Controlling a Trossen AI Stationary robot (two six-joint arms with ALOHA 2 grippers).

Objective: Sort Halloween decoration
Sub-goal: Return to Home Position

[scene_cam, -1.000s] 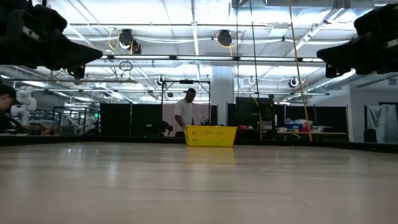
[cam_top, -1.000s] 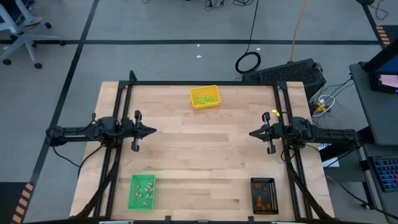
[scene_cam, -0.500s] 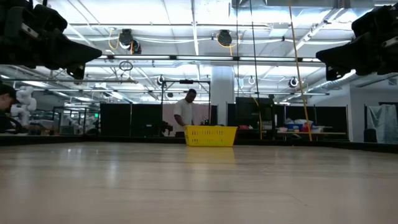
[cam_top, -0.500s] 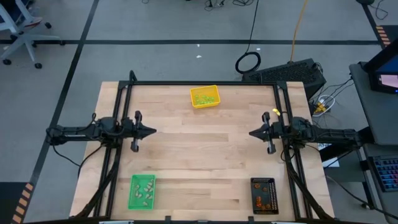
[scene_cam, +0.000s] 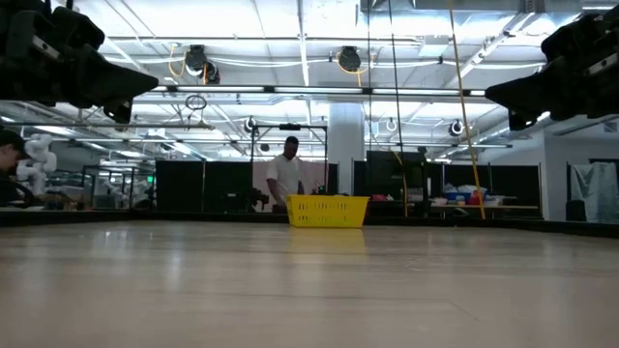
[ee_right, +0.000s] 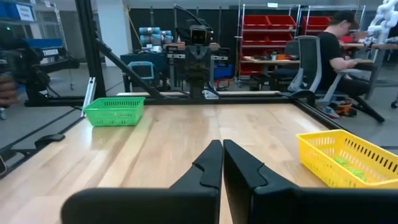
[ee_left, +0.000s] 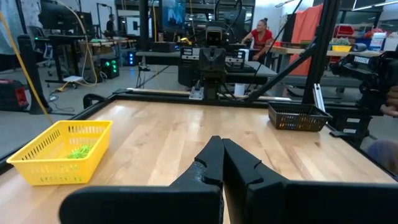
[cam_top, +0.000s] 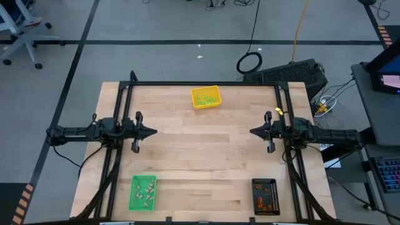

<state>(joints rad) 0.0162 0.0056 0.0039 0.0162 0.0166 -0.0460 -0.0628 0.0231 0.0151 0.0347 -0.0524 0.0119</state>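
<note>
Left gripper (cam_top: 152,132) above table (cam_top: 206,156), left side, fingers pressed together, empty | right gripper (cam_top: 253,132) opposite, same | Halloween decoration: light green pieces (cam_top: 205,98) in yellow tray (cam_top: 206,105), pale pieces (cam_top: 145,190) in green tray (cam_top: 132,203), orange pieces (cam_top: 265,200) in black tray (cam_top: 265,181)
</note>
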